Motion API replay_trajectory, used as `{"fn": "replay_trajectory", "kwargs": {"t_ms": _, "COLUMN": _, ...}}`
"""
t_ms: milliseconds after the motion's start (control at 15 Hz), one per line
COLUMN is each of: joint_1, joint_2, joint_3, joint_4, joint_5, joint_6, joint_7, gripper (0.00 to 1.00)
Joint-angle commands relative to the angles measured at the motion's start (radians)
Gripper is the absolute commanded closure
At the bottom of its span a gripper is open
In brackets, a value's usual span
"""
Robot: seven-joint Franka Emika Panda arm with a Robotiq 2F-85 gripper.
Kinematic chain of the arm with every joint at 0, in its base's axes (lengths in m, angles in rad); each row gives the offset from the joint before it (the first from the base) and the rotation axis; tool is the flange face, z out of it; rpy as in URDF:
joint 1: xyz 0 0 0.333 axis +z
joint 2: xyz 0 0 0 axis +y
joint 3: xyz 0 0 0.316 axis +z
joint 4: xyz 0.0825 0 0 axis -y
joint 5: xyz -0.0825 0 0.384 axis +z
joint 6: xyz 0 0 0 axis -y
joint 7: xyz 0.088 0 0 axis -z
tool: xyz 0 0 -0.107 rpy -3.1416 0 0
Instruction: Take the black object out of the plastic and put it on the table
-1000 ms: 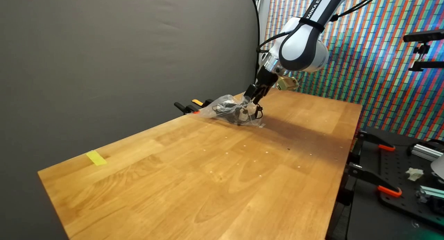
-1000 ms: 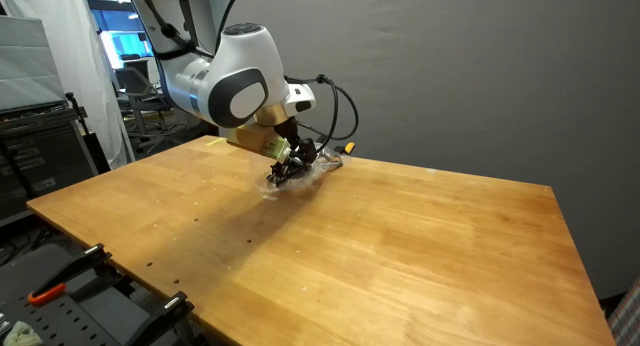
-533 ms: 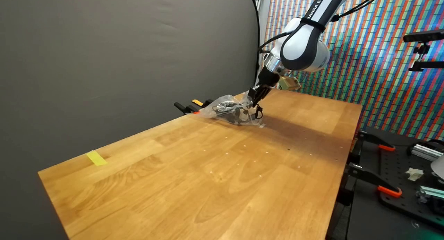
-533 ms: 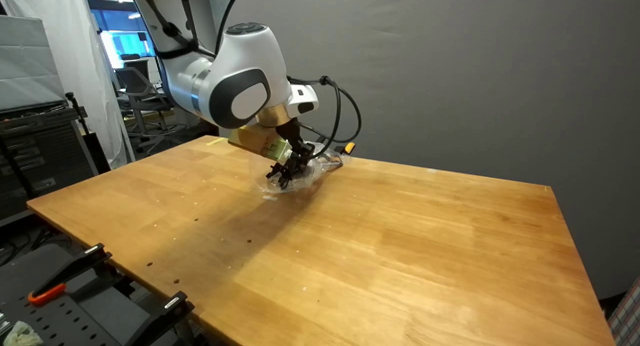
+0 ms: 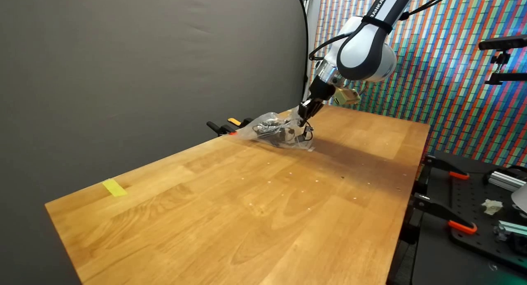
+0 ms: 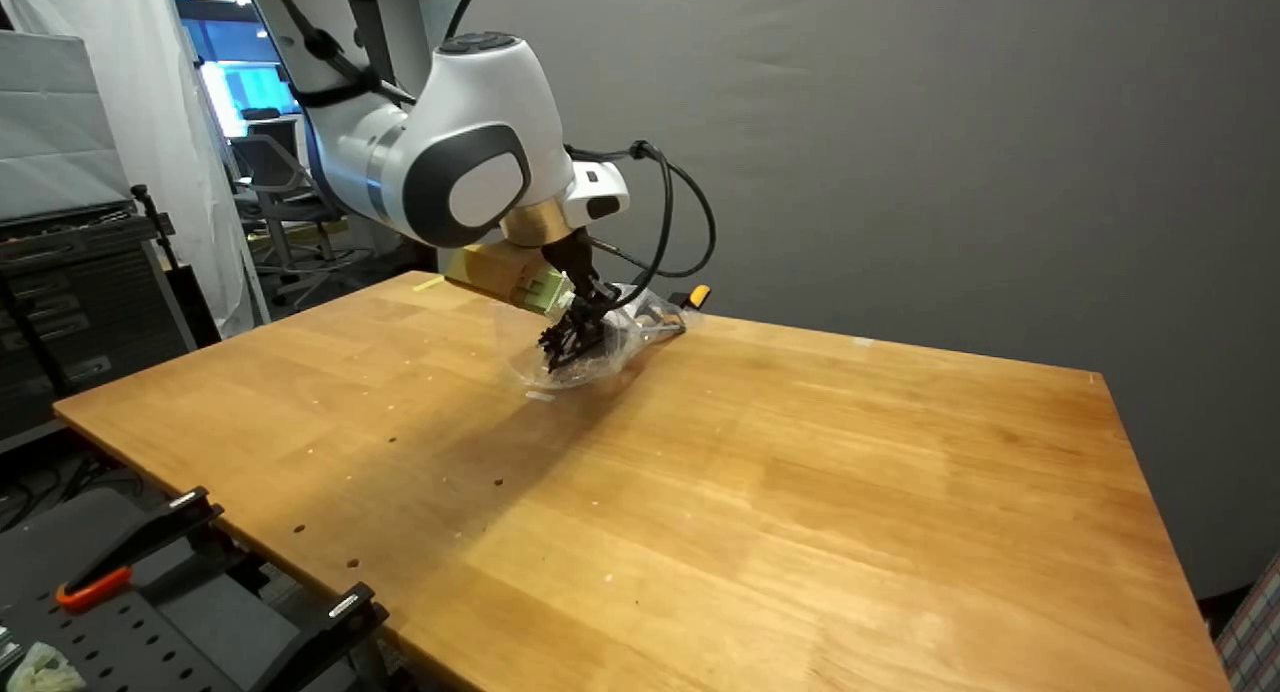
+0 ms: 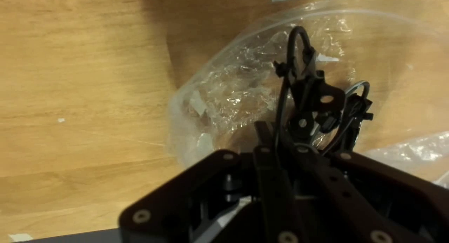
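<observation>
The black object point(image 7: 314, 92), a jointed part with looped black cables, lies in the clear plastic point(image 7: 224, 85) on the wooden table point(image 5: 247, 219). Its cables stand out at the bag's near end in both exterior views. My gripper point(image 7: 276, 132) reaches down into that end of the bag. Its fingers are drawn together, with one of the object's cables running down between the tips. The dark fingers and dark object blend, so the exact contact is hard to see. In an exterior view, the gripper point(image 5: 304, 122) sits low over the bag, part of which rises beside the fingers.
A clamp with a yellow handle point(image 6: 700, 295) sits at the table edge behind the bag. Yellow tape point(image 5: 114, 187) marks the table's edge. A dark side bench with clamps point(image 5: 444, 215) stands along the opposite edge.
The fingers have come together. My gripper has shifted a little back; the black cable loops at the bag's end have shifted a little with it. The bag stays in place.
</observation>
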Motion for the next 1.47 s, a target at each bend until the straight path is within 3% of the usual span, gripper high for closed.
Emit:
{"fn": "replay_trajectory", "kwargs": {"t_ms": 0, "joint_1": 0.029, "joint_2": -0.145, "joint_3": -0.022, "joint_4": -0.074, "joint_5": 0.007, "joint_6": -0.091, "joint_7": 0.028, "gripper": 0.99}}
{"fn": "replay_trajectory", "kwargs": {"t_ms": 267, "joint_1": 0.084, "joint_2": -0.315, "joint_3": -0.067, "joint_4": -0.137, "joint_5": 0.087, "joint_6": -0.325, "joint_7": 0.028, "gripper": 0.99}}
{"fn": "replay_trajectory", "kwargs": {"t_ms": 467, "joint_1": 0.171, "joint_2": -0.458, "joint_3": -0.147, "joint_4": -0.164, "joint_5": 0.162, "joint_6": -0.556, "joint_7": 0.013, "gripper": 0.99}}
{"fn": "replay_trajectory", "kwargs": {"t_ms": 867, "joint_1": 0.31, "joint_2": -0.717, "joint_3": -0.311, "joint_4": -0.131, "joint_5": 0.115, "joint_6": -1.02, "joint_7": 0.098, "gripper": 0.99}}
{"fn": "replay_trajectory", "kwargs": {"t_ms": 1067, "joint_1": 0.327, "joint_2": -0.819, "joint_3": -0.329, "joint_4": -0.084, "joint_5": 0.056, "joint_6": -1.175, "joint_7": 0.217, "gripper": 0.99}}
{"fn": "replay_trajectory", "kwargs": {"t_ms": 1400, "joint_1": 0.356, "joint_2": -0.898, "joint_3": -0.297, "joint_4": 0.043, "joint_5": 0.005, "joint_6": -1.389, "joint_7": 0.367, "gripper": 0.99}}
